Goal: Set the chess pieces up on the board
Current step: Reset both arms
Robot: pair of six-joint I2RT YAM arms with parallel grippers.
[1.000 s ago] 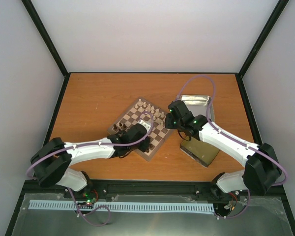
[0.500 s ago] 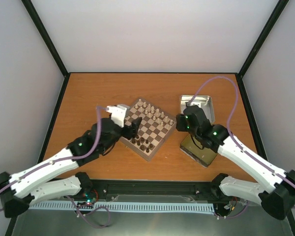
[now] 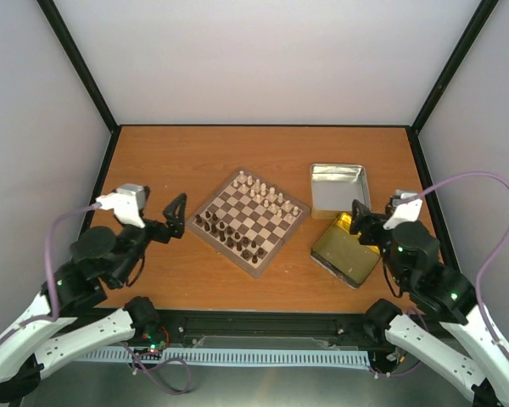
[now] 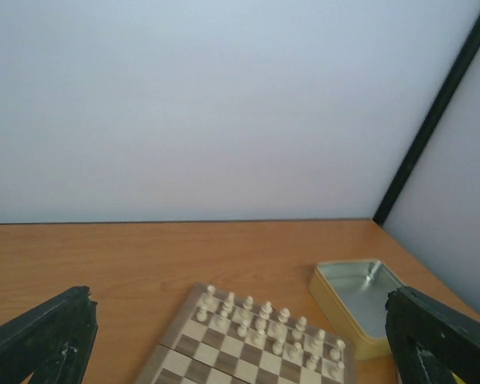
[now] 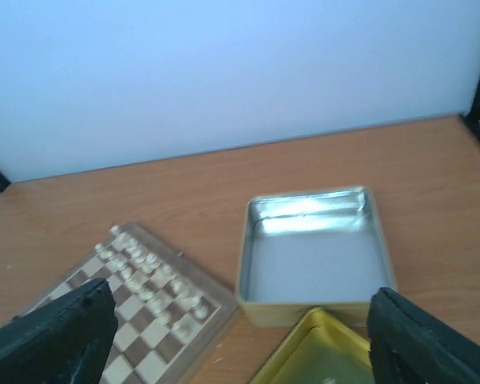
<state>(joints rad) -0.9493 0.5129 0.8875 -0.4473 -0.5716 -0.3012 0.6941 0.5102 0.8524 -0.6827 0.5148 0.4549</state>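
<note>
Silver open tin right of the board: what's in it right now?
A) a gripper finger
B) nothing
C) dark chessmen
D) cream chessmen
B: the right wrist view looks straight into the silver tin and shows only its bare metal floor and walls, with no chessmen and no finger inside.

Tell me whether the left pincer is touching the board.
Apart. The top external view shows a strip of bare table between the left pincer and the board.
</note>
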